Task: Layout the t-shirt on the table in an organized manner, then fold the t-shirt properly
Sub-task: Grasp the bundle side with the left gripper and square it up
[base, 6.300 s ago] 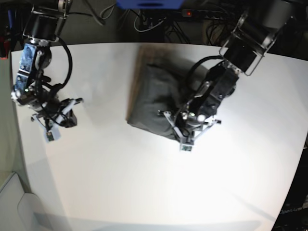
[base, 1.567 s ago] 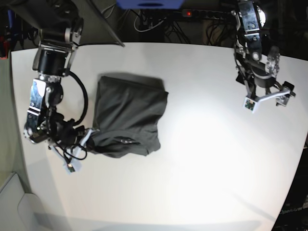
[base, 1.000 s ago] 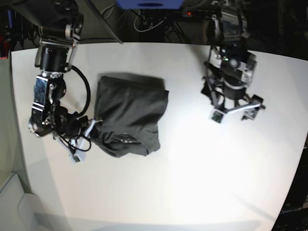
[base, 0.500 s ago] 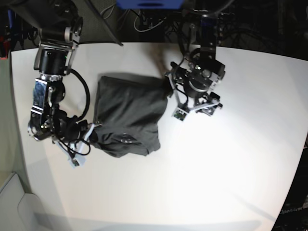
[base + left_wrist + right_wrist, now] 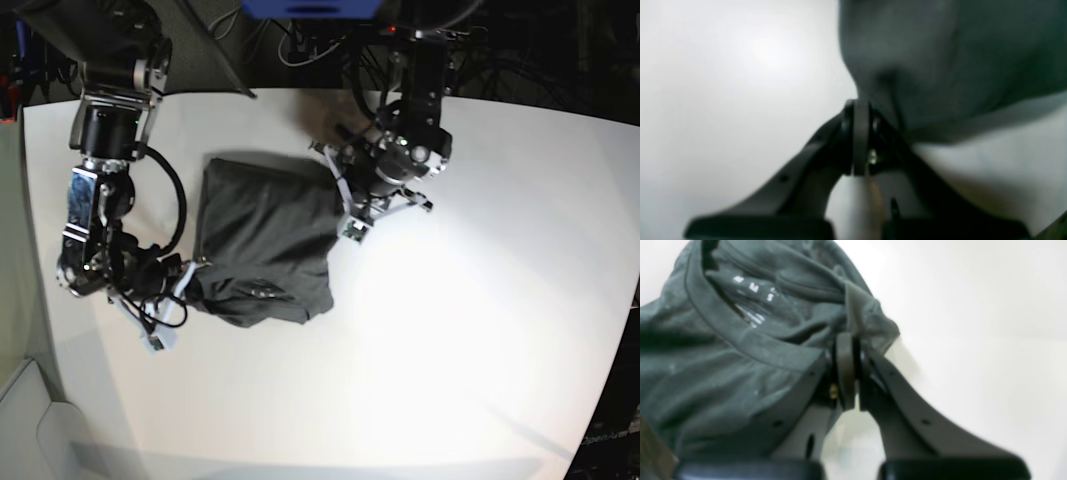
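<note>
On the table (image 5: 420,330), toward its far left part in the base view, the shirt (image 5: 262,235) lies bunched into a rough rectangle, dark grey and wrinkled, with bare white surface all around it. The left gripper (image 5: 862,113) sits at the shirt's right edge in that view, its jaws drawn together with a pinch of the grey cloth between the tips; the wrist view shows the fabric pulled into a small peak right at the closed tips, with white tabletop to the left of it. The right gripper (image 5: 848,350) is at the shirt's near left corner in the base view, jaws likewise pressed together on a fold of cloth beside the collar (image 5: 750,343). A printed label (image 5: 753,303) with pale marks shows inside the neck opening, blurred beyond reading. Both arms reach in from the far side, one at each end of the shirt
</note>
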{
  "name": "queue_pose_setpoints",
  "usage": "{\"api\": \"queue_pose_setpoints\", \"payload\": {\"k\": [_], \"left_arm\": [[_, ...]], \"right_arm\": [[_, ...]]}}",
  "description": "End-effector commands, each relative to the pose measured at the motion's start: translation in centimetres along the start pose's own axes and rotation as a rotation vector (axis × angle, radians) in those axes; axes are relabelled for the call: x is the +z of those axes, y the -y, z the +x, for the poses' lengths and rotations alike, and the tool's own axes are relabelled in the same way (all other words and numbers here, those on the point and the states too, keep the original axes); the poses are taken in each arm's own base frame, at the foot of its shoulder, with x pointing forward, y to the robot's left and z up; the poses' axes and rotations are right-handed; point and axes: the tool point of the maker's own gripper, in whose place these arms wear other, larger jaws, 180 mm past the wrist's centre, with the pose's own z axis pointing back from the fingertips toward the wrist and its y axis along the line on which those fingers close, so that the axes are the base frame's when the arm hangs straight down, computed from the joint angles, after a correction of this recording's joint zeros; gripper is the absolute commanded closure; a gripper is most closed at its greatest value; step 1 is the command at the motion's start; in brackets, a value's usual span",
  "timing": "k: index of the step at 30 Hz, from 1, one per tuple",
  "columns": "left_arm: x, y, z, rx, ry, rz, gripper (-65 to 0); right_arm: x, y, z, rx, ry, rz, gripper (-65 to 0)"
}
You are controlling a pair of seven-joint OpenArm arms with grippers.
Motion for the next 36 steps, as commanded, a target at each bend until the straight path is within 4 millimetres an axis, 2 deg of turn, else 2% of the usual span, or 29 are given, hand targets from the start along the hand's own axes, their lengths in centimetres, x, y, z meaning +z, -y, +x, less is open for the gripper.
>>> {"api": "queue_pose_setpoints", "payload": {"k": [1,4,9,11,16,21,28,31,36], "left_arm": [[-0.1,0.3,1.8,0.013,0.053,-0.018,-0.3],[-0.9,1.4,0.7,0.053,0.029,-0.071,-0.3],[-2.0,2.4,0.1,0.097,0.013,-0.128,-0.3],[-2.3,2.7,0.4,0.113,0.042,-0.141,-0.3],[-3.1,3.4,-0.5,0.124,0.034,-0.162,-0.3],[-2.9,3.3,-0.3,0.123,0.041,-0.158,-0.3],[-2.8,3.2,-0.4,0.124,0.038,-0.156,-0.3],[-2.8,3.3,-0.5,0.125,0.035,-0.157,-0.3],[-2.8,3.3,-0.5,0.125,0.036,-0.157,-0.3]], "right_arm": [[0.8,0.5,2.5,0.021,0.064,-0.012,0.0],[1.2,1.3,2.6,0.029,0.063,-0.029,0.0],[2.2,2.8,3.1,0.039,0.073,-0.064,0.0],[2.9,2.7,3.6,0.060,0.093,-0.079,0.0],[4.4,2.0,3.3,0.105,0.123,-0.111,0.0],[4.3,1.7,2.6,0.101,0.111,-0.108,0.0],[4.6,2.0,3.3,0.107,0.130,-0.115,-0.8],[4.7,2.2,3.7,0.111,0.135,-0.119,-8.5],[4.5,1.8,3.7,0.114,0.131,-0.109,-29.7]]}}
